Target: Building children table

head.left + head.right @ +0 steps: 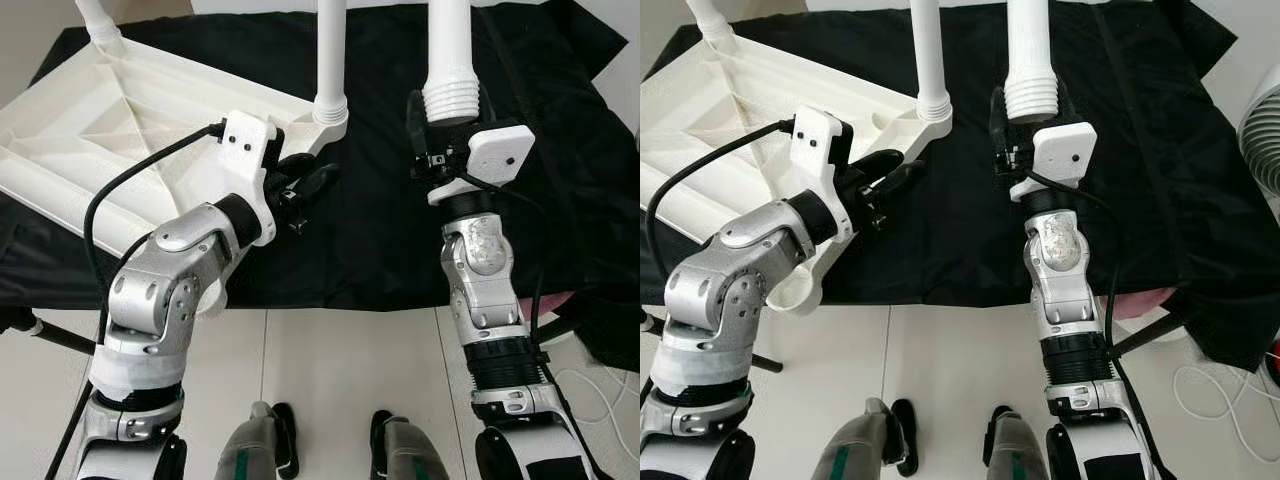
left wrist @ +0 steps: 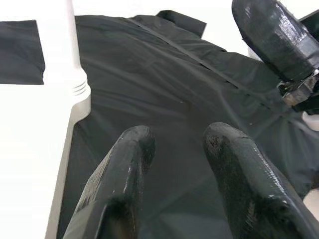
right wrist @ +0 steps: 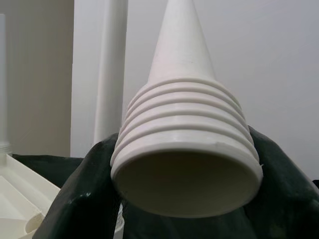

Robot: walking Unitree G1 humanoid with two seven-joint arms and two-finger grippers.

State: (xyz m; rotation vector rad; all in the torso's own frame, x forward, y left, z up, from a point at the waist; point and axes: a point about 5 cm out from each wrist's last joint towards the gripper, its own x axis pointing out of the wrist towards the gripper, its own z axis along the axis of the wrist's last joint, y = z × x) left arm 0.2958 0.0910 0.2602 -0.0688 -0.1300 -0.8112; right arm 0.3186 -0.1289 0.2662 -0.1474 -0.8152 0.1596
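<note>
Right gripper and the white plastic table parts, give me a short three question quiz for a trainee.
1. True or false: the right gripper holds a white threaded plastic table leg.
2. What lies under the upturned white plastic tabletop? A) black cloth B) a wooden bench
3. The left gripper has its fingers ____.

Key: 1 true; 2 A; 3 open, holding nothing.

Bare black cloth [image 1: 370,200] lies open between the screwed-in leg [image 1: 330,60] at the upturned tabletop's [image 1: 110,130] far right corner and the loose threaded leg [image 1: 450,60] in the right end effector [image 1: 432,140]. The left end effector [image 1: 300,190] crowds that corner.
</note>
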